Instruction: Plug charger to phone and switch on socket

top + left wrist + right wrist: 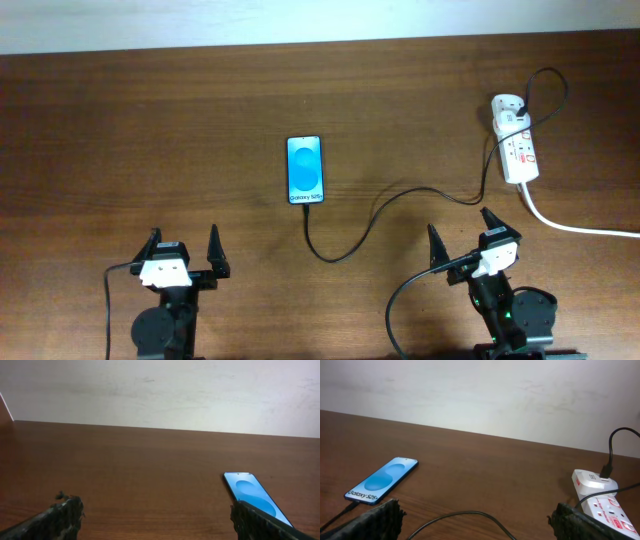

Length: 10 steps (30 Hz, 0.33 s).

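Note:
The phone (306, 170) lies face up mid-table with its blue screen lit; it also shows in the left wrist view (255, 497) and the right wrist view (382, 480). The charger cable (370, 225) runs from the phone's near end, where its plug tip sits, in a loop across the table to the socket (517, 150) at the back right; the cable also shows in the right wrist view (470, 516), as does the socket (602, 500). My left gripper (185, 250) is open and empty near the front left. My right gripper (462, 238) is open and empty, near the cable.
The socket's thick white cord (580, 226) runs off the right edge. A pale wall (480, 395) stands behind the table's far edge. Both arm bases sit at the front edge.

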### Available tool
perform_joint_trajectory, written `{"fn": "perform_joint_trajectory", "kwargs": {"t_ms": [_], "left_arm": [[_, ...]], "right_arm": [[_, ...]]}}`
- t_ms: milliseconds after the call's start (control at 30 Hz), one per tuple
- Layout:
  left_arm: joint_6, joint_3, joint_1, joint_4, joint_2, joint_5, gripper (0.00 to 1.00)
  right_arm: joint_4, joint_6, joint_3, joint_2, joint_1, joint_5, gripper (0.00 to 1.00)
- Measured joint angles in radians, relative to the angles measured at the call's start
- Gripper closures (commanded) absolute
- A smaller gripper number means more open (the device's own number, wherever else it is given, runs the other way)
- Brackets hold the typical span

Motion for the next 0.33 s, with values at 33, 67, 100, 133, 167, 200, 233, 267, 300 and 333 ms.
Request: {"fn": "perform_joint_trajectory", "kwargs": {"t_ms": [33,67,100,133,167,200,233,267,300,333], "left_arm": [[0.000,0.000,0.000,0.000,0.000,0.000,0.01],[0.000,0.000,0.000,0.000,0.000,0.000,0.01],[0.000,0.000,0.000,0.000,0.000,0.000,0.01],[0.000,0.000,0.000,0.000,0.000,0.000,0.01],[0.000,0.000,0.000,0.000,0.000,0.000,0.01],[0.000,0.000,0.000,0.000,0.000,0.000,0.01],[0.000,0.000,0.000,0.000,0.000,0.000,0.01],[0.000,0.000,0.000,0.000,0.000,0.000,0.01],[0.000,0.000,0.000,0.000,0.000,0.000,0.01],[0.000,0.000,0.000,0.000,0.000,0.000,0.00]], "right_arm": [[0.000,-0.001,0.000,0.000,0.000,0.000,0.02],[0.000,-0.001,0.000,0.000,0.000,0.000,0.02],[0.000,-0.001,0.000,0.000,0.000,0.000,0.02],[0.000,0.000,0.000,0.000,0.000,0.000,0.02],[0.000,-0.001,0.000,0.000,0.000,0.000,0.02],[0.000,-0.001,0.000,0.000,0.000,0.000,0.02],[0.000,-0.001,0.000,0.000,0.000,0.000,0.02],[0.000,-0.001,0.000,0.000,0.000,0.000,0.02],[0.000,0.000,0.000,0.000,0.000,0.000,0.02],[0.000,-0.001,0.000,0.000,0.000,0.000,0.02]]}}
